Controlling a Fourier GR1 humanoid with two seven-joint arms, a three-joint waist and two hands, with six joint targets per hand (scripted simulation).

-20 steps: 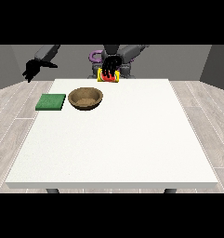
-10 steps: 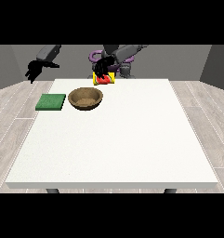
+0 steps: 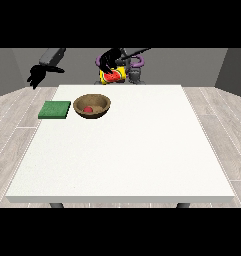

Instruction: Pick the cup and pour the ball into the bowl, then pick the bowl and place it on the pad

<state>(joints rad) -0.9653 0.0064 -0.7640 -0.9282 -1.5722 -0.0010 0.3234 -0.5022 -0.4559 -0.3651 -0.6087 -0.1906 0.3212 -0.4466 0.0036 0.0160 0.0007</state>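
- One white tabletop (image 3: 142, 150).
- One wooden bowl (image 3: 92, 106) stands on it.
- One red ball (image 3: 89, 108) lies inside the bowl.
- One green pad (image 3: 55, 109).
- One yellow and red cup (image 3: 112, 76).
- Two black robot hands: one at the view's left (image 3: 37, 76), one at the view's top middle.

The hand at the view's top middle has swung the yellow cup (image 3: 112, 75) over from behind the worktop toward the bowl (image 3: 92, 106) and tipped it, its red print facing out. And there it is: a red ball (image 3: 88, 108) now lies in the bowl, which was empty a second ago.
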